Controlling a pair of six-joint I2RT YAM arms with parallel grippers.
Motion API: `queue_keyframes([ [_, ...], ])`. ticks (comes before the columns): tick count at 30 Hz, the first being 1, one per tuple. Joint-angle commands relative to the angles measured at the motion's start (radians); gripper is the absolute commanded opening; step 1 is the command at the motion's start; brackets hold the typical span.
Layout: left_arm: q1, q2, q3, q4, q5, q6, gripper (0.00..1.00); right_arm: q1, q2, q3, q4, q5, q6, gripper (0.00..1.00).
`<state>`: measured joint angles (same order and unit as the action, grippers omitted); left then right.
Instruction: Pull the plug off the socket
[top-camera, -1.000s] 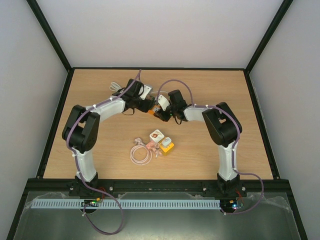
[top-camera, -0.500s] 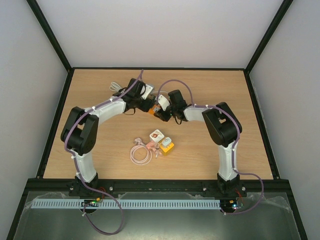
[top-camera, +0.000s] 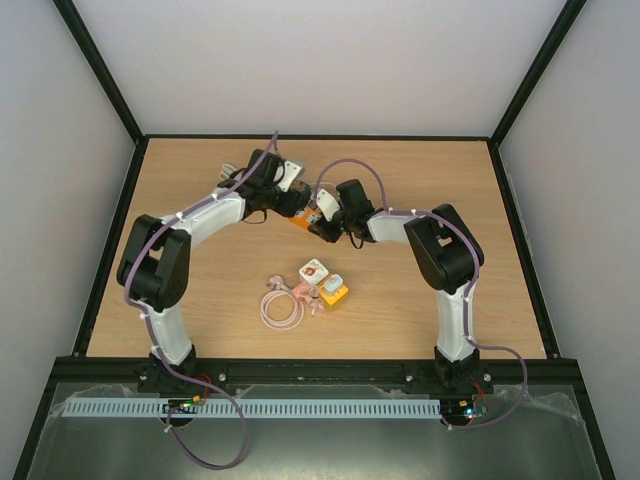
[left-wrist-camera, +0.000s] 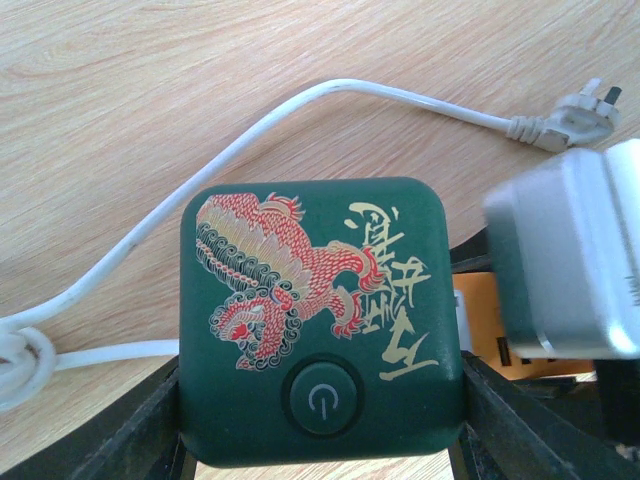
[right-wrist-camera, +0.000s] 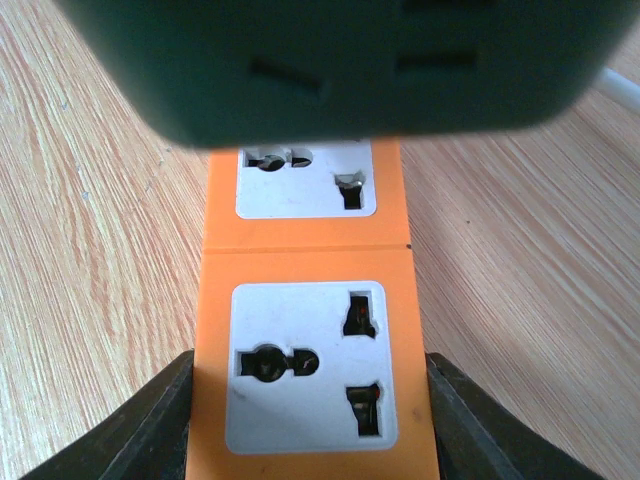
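**Cube adapter gripped over the orange strip**

The green cube adapter (left-wrist-camera: 320, 320), dragon-printed with a power button, hangs over the far outlet of the orange socket strip (right-wrist-camera: 305, 360). Its pins have left the slots. The left claw (left-wrist-camera: 320, 440) is clenched on the cube's sides, apparently to draw it off. The right claw (right-wrist-camera: 305, 430) clamps the strip's near end, probably to brace it against that pull. Beyond the strip, a white cord (left-wrist-camera: 250, 130) and its three-pin plug (left-wrist-camera: 580, 110) lie loose on the tabletop (left-wrist-camera: 100, 100).
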<state>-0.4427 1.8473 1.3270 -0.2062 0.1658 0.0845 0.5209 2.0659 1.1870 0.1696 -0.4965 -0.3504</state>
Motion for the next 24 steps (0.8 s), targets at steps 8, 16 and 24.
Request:
queue_keyframes([
  [8,0.254,-0.094,0.071,-0.052,0.234,-0.007,0.39,-0.009,0.065,0.003,-0.067,0.036,0.019,0.1],
  [16,0.523,-0.057,0.079,-0.006,0.468,-0.107,0.4,-0.01,0.069,0.008,-0.071,0.036,0.019,0.1],
  [24,0.767,0.135,0.179,0.066,0.684,-0.269,0.41,-0.01,0.07,0.009,-0.071,0.039,0.021,0.1],
])
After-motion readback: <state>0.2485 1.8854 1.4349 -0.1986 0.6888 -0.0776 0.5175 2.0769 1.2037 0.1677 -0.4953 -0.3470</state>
